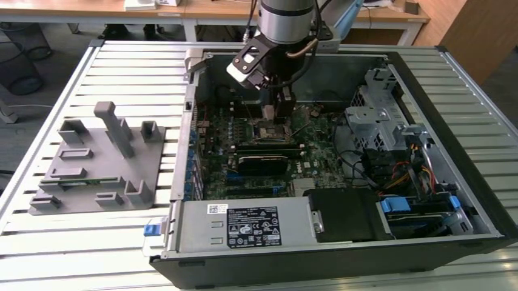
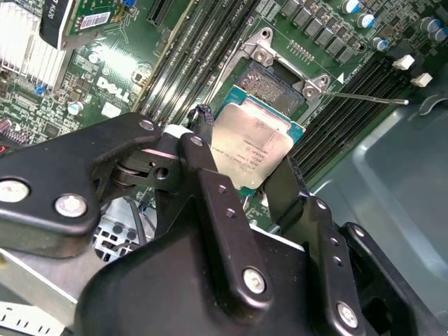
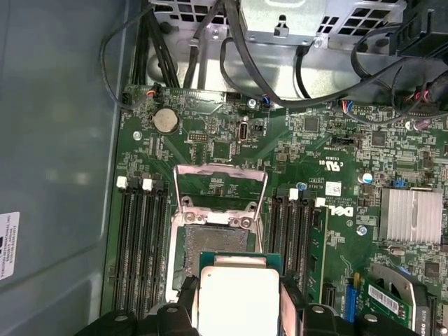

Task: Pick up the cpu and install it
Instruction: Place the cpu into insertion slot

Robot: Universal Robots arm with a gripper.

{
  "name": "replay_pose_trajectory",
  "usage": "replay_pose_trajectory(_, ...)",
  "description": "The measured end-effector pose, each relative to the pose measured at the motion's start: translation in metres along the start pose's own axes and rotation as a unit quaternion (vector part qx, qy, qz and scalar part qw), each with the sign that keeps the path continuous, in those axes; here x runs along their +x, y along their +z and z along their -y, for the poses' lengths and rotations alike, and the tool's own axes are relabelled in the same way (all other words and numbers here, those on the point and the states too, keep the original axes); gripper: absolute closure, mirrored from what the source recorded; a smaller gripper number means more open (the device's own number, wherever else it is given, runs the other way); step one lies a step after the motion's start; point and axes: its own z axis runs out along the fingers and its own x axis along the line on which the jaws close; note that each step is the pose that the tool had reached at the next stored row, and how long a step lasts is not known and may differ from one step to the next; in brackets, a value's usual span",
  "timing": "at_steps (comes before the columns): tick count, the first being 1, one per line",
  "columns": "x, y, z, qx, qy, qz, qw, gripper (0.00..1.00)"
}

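Closest in, in the second wrist view, the gripper is clamped on the cpu. Its 2 black fingers press on opposite edges and the shiny silver top faces up between them. So the chip sits right inside the pincer, not off to any side of it.

The chip is square, so there is no long axis to speak of. What counts is how its edges sit against the frame, and they look roughly parallel to it.

Just beyond the chip lies the open socket. The cpu overlaps the socket's nearer corner and most of the bare socket shows past its far edge. I judge the chip to be over the socket but not squarely centred. Whether it touches, I cannot tell.

The thin lever pokes out beside the socket, clear of the chip.

The first wrist view has the cpu lapping over the nearer edge of the socket. The load plate is swung open beyond it, with memory slots on both sides.

Pulling out to the exterior view, the gripper hangs down inside the computer case, just above the socket. Well apart, toward the exterior view's left, a grey fixture rests on the slatted table.
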Motion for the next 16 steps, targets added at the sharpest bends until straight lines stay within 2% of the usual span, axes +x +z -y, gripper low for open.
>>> replay_pose_trajectory(16, 0.0, 0.0064, 0.0002, 0.0, 0.0, 0.0, 1.0, 0.45)
